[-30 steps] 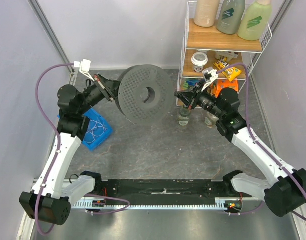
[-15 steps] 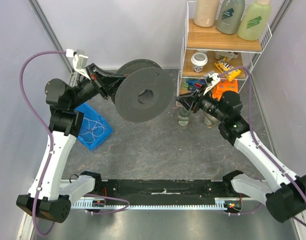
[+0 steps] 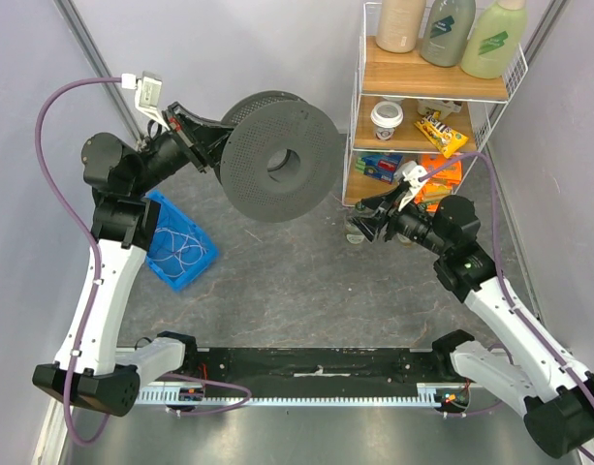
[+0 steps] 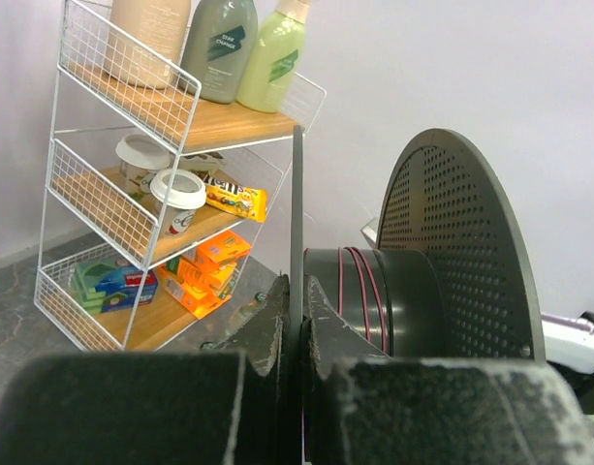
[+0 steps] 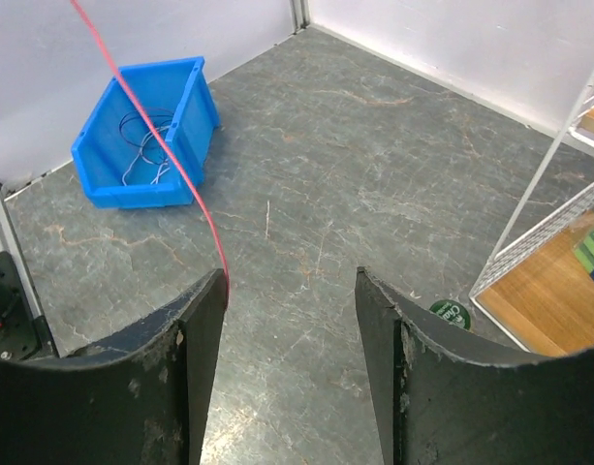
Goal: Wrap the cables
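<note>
My left gripper (image 3: 214,145) is shut on the thin edge of one flange of the dark grey perforated spool (image 3: 277,160) and holds it in the air; the left wrist view shows the flange (image 4: 297,194) pinched between the jaws of the left gripper (image 4: 297,289). Thin pink cable turns (image 4: 355,291) lie round the spool's hub. My right gripper (image 3: 358,217) stands open to the right of the spool. In the right wrist view a thin red-pink cable (image 5: 151,116) runs down to the left fingertip of the right gripper (image 5: 292,276), with nothing between the jaws. More cables (image 5: 146,155) lie looped in the blue bin (image 5: 185,107).
A white wire shelf rack (image 3: 359,116) with bottles, cups and snack boxes stands at the back right. A green-capped bottle (image 5: 452,313) stands on the floor at its foot. The blue bin (image 3: 195,262) sits at the left by the wall.
My right gripper has opened and drawn back from the spool toward the near side. The left arm has lifted the spool up and back, still shut on its flange.
</note>
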`<control>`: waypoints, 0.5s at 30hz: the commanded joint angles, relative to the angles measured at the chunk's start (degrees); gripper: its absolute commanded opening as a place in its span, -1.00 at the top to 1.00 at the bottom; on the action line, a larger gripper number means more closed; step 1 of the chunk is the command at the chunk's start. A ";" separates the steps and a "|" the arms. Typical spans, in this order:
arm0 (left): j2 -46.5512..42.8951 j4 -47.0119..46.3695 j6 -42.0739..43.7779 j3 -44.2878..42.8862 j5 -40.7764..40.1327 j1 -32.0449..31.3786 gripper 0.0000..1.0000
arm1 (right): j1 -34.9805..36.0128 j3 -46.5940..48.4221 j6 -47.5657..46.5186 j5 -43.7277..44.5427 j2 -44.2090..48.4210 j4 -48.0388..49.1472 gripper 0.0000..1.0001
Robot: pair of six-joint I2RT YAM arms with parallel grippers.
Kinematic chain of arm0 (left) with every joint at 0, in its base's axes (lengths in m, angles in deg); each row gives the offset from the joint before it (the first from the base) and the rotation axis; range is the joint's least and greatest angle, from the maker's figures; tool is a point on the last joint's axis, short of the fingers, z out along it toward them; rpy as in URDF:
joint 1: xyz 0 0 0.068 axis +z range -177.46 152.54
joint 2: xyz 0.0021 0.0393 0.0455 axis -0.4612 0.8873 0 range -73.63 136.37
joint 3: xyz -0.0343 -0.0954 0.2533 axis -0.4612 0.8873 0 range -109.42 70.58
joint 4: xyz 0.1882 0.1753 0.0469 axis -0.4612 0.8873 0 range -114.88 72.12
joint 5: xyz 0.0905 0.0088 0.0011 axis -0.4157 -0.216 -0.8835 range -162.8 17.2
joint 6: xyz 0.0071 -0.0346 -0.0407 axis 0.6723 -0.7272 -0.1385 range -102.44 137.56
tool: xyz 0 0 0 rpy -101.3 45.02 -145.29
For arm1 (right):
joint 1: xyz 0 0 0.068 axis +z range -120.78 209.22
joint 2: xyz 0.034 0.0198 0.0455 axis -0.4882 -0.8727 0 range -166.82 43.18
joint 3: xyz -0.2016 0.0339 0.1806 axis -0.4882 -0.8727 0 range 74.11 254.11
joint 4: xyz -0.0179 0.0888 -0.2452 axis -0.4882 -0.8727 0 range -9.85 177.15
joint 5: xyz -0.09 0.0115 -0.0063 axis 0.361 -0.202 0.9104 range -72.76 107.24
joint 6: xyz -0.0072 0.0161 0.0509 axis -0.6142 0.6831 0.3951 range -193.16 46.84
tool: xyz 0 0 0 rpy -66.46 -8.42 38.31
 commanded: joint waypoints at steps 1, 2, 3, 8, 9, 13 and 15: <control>-0.09 -3.72 -8.13 -3.88 -3.61 0.31 0.97 | -0.15 1.39 -3.12 -3.03 -1.37 2.79 -0.27; -0.09 -3.63 -8.39 -3.97 -4.05 0.31 0.97 | -0.15 1.47 -3.30 -3.38 -1.47 3.41 -0.25; -0.01 -3.63 -8.48 -4.14 -3.88 0.31 0.97 | -0.06 1.47 -3.39 -3.99 -1.81 4.20 -0.23; 0.70 -3.98 -10.32 -4.50 -3.52 0.22 0.97 | 0.03 1.91 -2.87 -6.20 -2.52 7.72 0.21; 0.79 -3.98 -10.76 -4.58 -3.70 0.31 0.97 | 0.03 2.09 -2.78 -6.55 -2.78 7.90 0.24; 1.14 -3.89 -10.15 -5.02 -4.40 0.31 0.97 | 0.03 2.53 -4.35 -7.87 -2.35 5.45 -0.12; 1.49 -3.37 -9.71 -5.46 -4.32 0.31 0.97 | 0.11 2.35 -6.11 -7.87 -1.38 4.48 -0.27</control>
